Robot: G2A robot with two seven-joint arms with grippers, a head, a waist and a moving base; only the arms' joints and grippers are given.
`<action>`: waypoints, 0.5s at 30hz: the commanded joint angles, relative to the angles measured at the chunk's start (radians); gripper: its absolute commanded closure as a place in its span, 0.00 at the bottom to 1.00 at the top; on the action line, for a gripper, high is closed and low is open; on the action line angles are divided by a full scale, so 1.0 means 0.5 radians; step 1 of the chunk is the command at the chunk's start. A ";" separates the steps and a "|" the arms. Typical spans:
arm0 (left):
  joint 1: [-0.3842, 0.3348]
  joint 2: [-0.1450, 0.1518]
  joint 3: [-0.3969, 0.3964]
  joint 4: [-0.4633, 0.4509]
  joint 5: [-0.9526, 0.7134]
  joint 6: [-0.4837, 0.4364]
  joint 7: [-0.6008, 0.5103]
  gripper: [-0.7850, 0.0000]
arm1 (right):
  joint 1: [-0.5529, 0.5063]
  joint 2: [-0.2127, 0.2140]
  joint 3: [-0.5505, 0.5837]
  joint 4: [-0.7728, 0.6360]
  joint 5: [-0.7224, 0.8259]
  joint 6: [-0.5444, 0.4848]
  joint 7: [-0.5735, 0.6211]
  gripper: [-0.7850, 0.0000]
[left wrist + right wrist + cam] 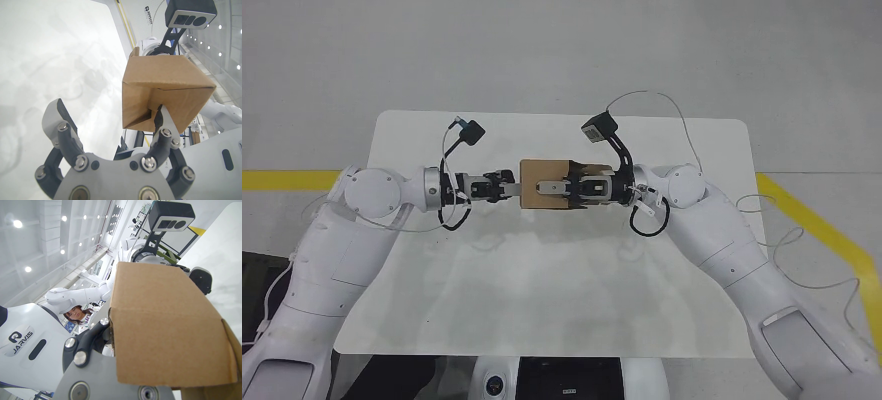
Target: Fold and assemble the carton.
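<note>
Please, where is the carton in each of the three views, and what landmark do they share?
Top view: carton at the centre, over the table.
Left wrist view: carton just beyond the left tool, one fingertip at its flapped end.
Right wrist view: carton close against the camera, large.
Shared landmark: the white table behind the carton in every view.

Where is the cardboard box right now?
In the top view the cardboard box hangs over the table, held by the right end effector, with a finger of the open left end effector touching its opposite end.
</note>
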 commanded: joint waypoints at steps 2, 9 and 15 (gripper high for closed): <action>-0.008 -0.003 0.007 0.010 -0.002 0.002 0.000 0.00 | 0.000 0.000 0.001 0.003 0.001 -0.001 -0.001 1.00; -0.013 0.003 -0.027 0.046 0.024 -0.015 0.014 0.00 | 0.003 0.013 0.022 0.054 -0.036 0.014 0.014 1.00; 0.009 0.022 -0.109 0.046 0.087 -0.033 0.053 0.00 | -0.005 0.031 0.048 0.163 -0.093 0.076 0.076 1.00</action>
